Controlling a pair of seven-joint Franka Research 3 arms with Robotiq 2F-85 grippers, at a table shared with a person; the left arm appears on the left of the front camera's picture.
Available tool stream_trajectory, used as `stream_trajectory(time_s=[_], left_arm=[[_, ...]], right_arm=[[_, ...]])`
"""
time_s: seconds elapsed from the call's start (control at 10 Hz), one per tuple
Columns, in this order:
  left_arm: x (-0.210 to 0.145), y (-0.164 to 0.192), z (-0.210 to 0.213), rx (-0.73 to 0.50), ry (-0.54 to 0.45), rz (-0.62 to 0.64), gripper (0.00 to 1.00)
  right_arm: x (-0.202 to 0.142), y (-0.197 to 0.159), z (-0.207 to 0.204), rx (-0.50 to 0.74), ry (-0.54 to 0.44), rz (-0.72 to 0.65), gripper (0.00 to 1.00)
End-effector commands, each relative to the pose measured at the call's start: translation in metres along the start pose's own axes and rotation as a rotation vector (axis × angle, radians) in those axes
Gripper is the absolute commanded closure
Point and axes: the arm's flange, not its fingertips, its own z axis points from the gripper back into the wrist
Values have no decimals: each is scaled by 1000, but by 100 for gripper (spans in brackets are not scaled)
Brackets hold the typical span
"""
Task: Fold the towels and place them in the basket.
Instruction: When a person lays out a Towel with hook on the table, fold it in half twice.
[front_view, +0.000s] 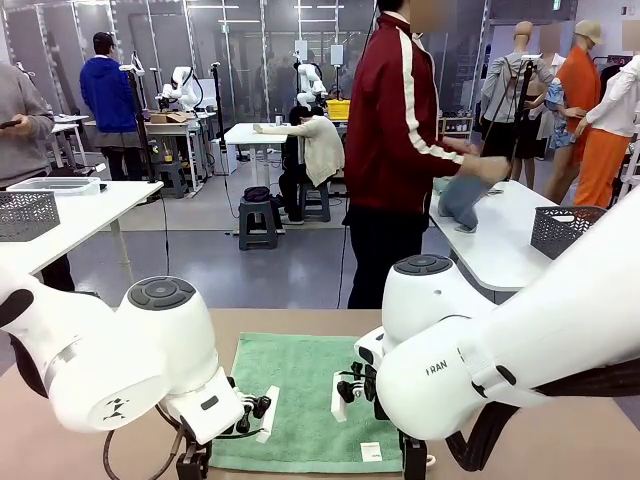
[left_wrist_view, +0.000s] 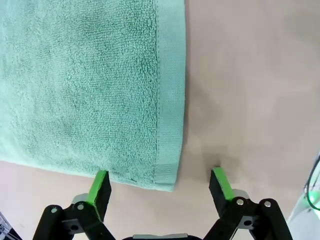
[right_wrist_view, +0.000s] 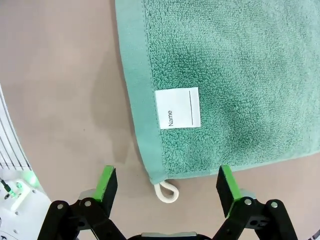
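The mint green towel (front_view: 300, 395) lies flat on the brown table between my two arms. My left gripper (left_wrist_view: 160, 187) hangs open over one near corner of the towel (left_wrist_view: 90, 85), and that corner sits between the fingers. My right gripper (right_wrist_view: 167, 185) is open over the other near corner, where the white tag (right_wrist_view: 178, 108) and the corner loop (right_wrist_view: 166, 191) show. At the far side a person in a red jacket holds a blurred light blue towel (front_view: 462, 200). A dark grey basket (front_view: 565, 228) stands on the white table to the right.
A second dark mesh basket (front_view: 25, 213) stands on a white table at the far left. Bare table (left_wrist_view: 250, 100) lies beside each towel edge. My bulky white arm links (front_view: 130, 360) hide the table's far corners in the front view.
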Motion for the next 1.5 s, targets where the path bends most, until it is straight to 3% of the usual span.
stream_trajectory(time_s=[0.0,0.1,0.2,0.3,0.5,0.6,0.7,1.0,1.2,1.4], left_arm=[[-4,-8,-5,29,0,3,4],[-4,-8,-6,23,4,1,20],[-4,-8,-6,23,2,4,23],[-5,-7,-7,19,-4,12,6],[-6,-6,-4,1,-16,21,6],[-6,-5,-3,-7,-14,22,34],[-7,-3,-1,-1,-15,26,28],[-9,3,3,-31,-24,33,28],[-8,9,7,-50,-30,23,47],[-8,15,15,-63,-41,28,49]], right_arm=[[-35,33,-19,-8,-39,18,2],[-36,33,-21,0,-46,17,20],[-37,33,-23,-11,-46,22,19],[-37,32,-24,-4,-47,20,19],[-38,31,-25,15,-52,14,19],[-38,31,-25,16,-50,15,40],[-38,31,-26,8,-46,16,40],[-38,29,-26,20,-50,18,40],[-38,27,-25,31,-50,19,60],[-36,25,-23,39,-46,23,60]])
